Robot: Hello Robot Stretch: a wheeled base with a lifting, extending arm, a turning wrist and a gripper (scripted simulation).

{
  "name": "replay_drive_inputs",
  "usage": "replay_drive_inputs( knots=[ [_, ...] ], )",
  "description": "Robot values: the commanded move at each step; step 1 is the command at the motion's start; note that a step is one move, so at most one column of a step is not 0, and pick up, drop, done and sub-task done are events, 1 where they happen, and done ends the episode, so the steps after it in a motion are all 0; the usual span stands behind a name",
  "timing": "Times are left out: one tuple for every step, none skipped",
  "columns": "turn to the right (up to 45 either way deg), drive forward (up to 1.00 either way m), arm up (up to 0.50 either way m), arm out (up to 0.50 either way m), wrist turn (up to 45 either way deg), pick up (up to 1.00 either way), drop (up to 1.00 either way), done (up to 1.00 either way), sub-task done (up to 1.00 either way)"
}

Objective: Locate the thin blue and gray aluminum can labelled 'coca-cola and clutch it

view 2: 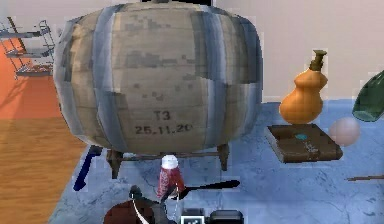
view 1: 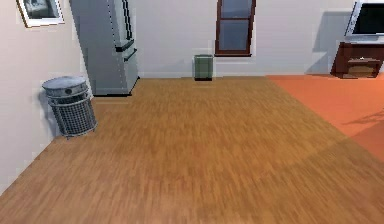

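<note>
The claw [view 2: 148, 207] lies low at the arm side view's bottom edge, just in front of a big, weathered wooden barrel [view 2: 160, 75] banded with grey-blue hoops. I cannot tell whether its thin fingers are spread or pressed together. I also cannot tell whether it holds anything, because a small upright cylinder [view 2: 169, 178], red in the body with a white top, stands on the surface right at its far end. Whether the claw touches that cylinder or is only beside it is unclear.

The cylinder stands just in front of the barrel, between the legs of the barrel's dark wooden stand [view 2: 118, 160]. It is the one slim, can-like shape near the barrel, so I judge it the likeliest place of the thin aluminium can. Its red does not bear out blue and gray, though, so I cannot confirm it.

Barrel, stand and cylinder all rest on a flat blue surface [view 2: 290, 195]. To the barrel's right lies a dark, flat, book-like box [view 2: 303, 143]. Behind that stands an orange gourd-shaped vase [view 2: 305, 95] with a narrow neck, and farther from the barrel sits a pale pink ball [view 2: 345, 131].

By my reading the search is over and the final reach is the step in hand. The next move calls for setting the fingers squarely about the cylinder's slim body without tipping it. It must also keep off the barrel's stand, then get a firm hold and lift the cylinder clear of the blue surface.
</note>
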Motion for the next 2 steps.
replay_drive_inputs(
  knots=[
    [0.0,0.0,0.1,0.0,0.0,0.0,0.0,0.0,0.0],
    [0.0,0.0,0.0,0.0,0.0,0.0,0.0,1.0,0.0]
  ],
)
